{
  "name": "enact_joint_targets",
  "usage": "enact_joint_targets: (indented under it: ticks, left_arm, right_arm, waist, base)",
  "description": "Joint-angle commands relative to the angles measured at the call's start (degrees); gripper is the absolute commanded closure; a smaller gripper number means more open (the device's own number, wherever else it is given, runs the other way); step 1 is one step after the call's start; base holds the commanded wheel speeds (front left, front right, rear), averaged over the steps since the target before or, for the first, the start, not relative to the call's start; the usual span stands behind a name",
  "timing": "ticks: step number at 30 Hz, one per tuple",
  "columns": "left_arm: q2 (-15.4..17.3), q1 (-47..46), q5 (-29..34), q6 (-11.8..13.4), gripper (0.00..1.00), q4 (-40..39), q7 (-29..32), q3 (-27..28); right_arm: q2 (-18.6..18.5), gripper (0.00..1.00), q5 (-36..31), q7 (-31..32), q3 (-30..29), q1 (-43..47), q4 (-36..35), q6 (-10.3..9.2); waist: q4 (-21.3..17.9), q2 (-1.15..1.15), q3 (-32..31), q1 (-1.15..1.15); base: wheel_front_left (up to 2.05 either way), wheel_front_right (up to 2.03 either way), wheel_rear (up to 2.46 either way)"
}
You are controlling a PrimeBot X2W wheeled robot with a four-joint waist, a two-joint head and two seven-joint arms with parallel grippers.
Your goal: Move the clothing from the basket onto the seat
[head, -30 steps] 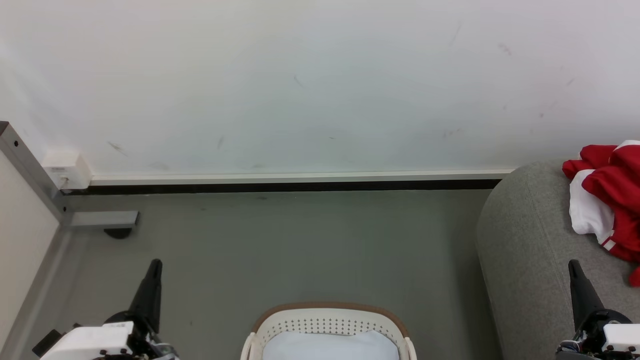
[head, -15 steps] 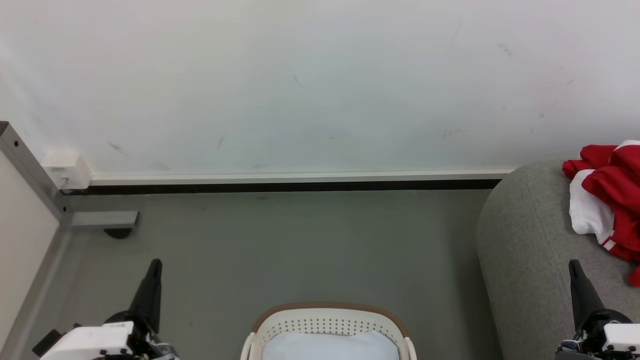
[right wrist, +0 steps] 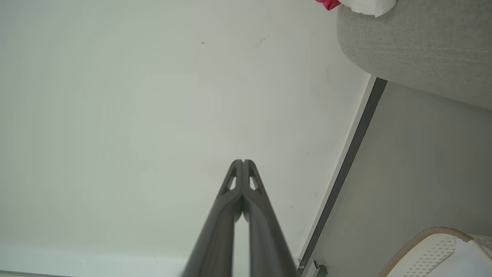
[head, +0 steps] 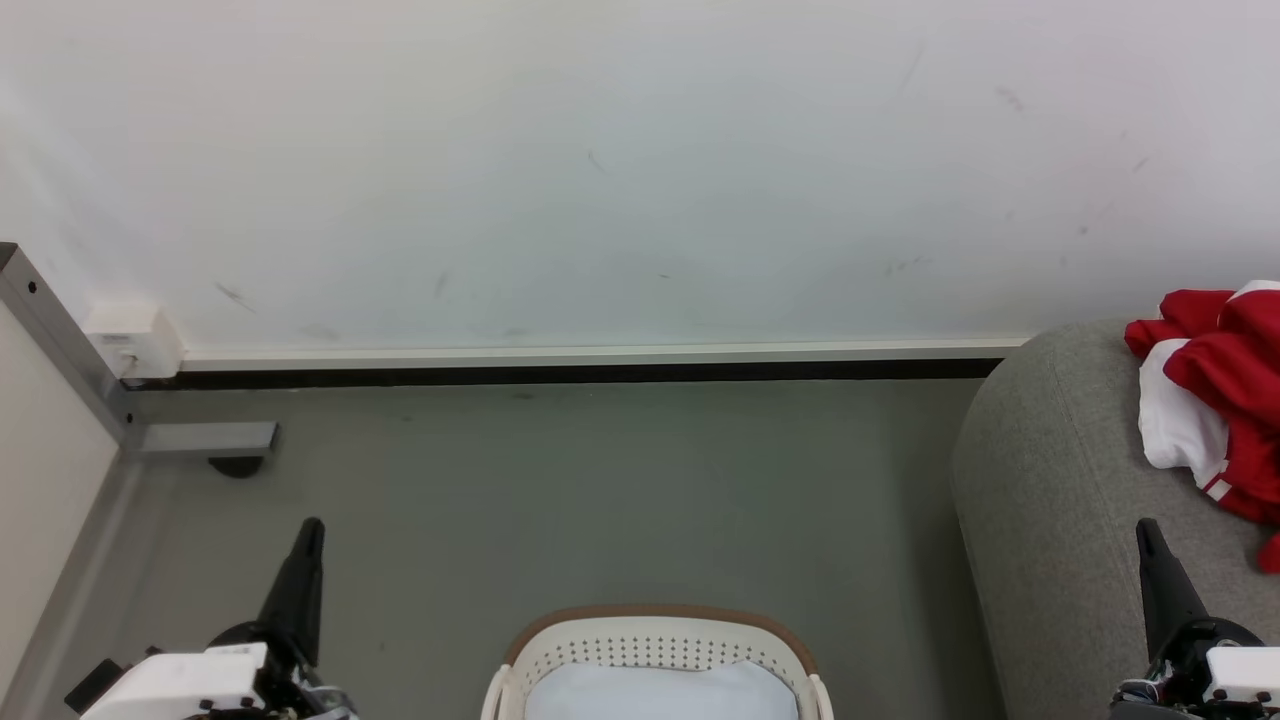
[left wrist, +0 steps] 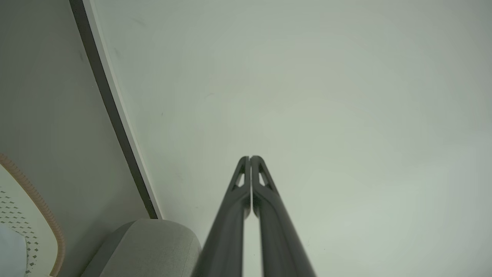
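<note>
- wall: pale and scuffed, spans 10 to 2 o'clock in the head view. Both grippers point toward it.
- floor: grey, between the wall and the basket.
- seat: grey woven, at 4 o'clock. The frame edge cuts it, so its full extent is hidden.
- basket: at 6 o'clock. Just the far rim and perforated wall are in frame, with white lining inside. No red fabric shows there, but the rest of the inside is cut off, so whether it is empty cannot be told.
- clothing: red-and-white heap lying on the seat at 3 o'clock, cropped at the edge. Garment count and any lettering are unreadable.
- left gripper: at 8 o'clock, seen against the floor. Jaws pressed together with nothing between them, and the tips meet in the wrist view.
- right gripper: at 4 o'clock, seen against the seat and apart from the clothing. Jaws together, empty.
- step, judged: clothing is delivered and both arms are idle, so this is either between picks or the end of the task.
- next move, judged: look down toward 6 o'clock to check the basket. If fabric remains, 1 gripper must spread its jaws, reach in and pinch a fold.
</note>
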Motion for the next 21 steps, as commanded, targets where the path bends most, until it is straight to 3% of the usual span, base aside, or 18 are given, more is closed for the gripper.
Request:
enact_joint_targets:
  ticks: [1, 21]
  left_arm:
    - [0.38, -0.54, -0.73, -0.07, 1.0, -0.1, 0.18, 0.14]
    - [0.38, -0.54, -0.73, -0.07, 1.0, -0.11, 0.18, 0.14]
  right_arm:
    - [-0.64, 1.0, 0.27, -0.29, 0.03, -0.4, -0.23, -0.12]
    - [-1.4, 1.0, 1.49, -1.16, 1.26, -0.27, -0.38, -0.12]
  waist:
    - [0.0, 0.0, 0.0, 0.0]
    - [0.0, 0.0, 0.0, 0.0]
  base:
    - [0.0, 0.0, 0.0]
    - [0.0, 0.0, 0.0]
